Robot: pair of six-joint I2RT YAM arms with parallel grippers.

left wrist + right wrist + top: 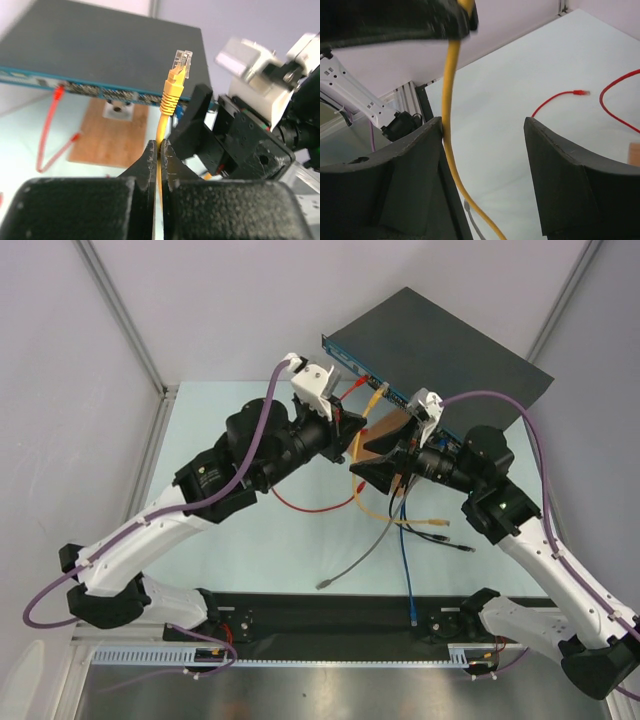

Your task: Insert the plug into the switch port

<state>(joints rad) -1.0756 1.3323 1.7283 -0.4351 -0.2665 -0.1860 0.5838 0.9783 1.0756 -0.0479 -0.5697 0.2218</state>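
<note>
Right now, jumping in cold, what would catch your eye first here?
The yellow plug stands upright above the left fingers, which are shut on the yellow cable, in front of the switch. Close by, the right fingers gape open, the yellow cable passing beside one.

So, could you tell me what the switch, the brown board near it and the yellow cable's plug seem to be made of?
The switch: probably painted metal, matte dark, flat sharp-edged top. The board: likely wood, unfinished-looking, matte light brown. The plug: clear glossy plastic; its yellow sleeve looks like ribbed soft plastic or rubber.
</note>
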